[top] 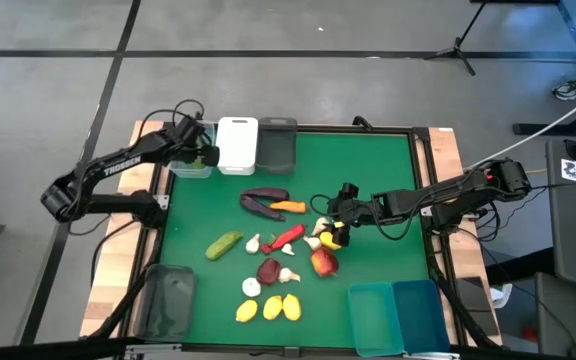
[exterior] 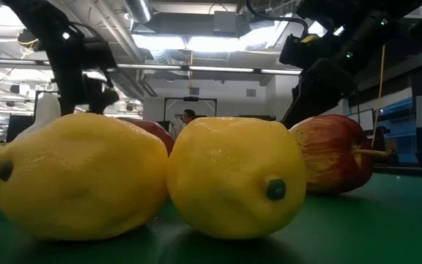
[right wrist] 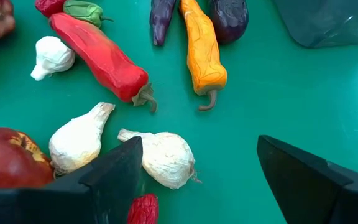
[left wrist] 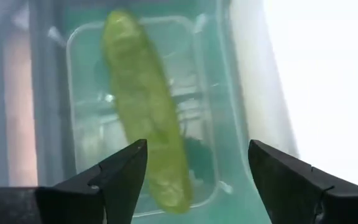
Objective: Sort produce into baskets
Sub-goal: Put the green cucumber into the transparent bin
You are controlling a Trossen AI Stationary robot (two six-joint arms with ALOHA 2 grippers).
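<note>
left tool [left wrist: 194,177] over the clear bin [top: 190,160] at the surface's far left corner, fingers apart; a green cucumber [left wrist: 145,106] lies in the bin beneath, not gripped. white bin [top: 237,144] just beside. mid-surface: eggplants [top: 261,201], orange pepper, chili [top: 286,237], garlic [right wrist: 166,157]. right tool [right wrist: 197,171] wide, empty, over the garlic; nothing blocks it.

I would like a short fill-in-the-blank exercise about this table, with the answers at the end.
1. The left gripper is above the clear bin, where a green ____ lies.
2. At the mat's near edge lie ____ yellow lemons.
3. The orange pepper lies beside a purple ____.
4. The right gripper has its fingers ____.

Answers: cucumber; three; eggplant; open
</note>
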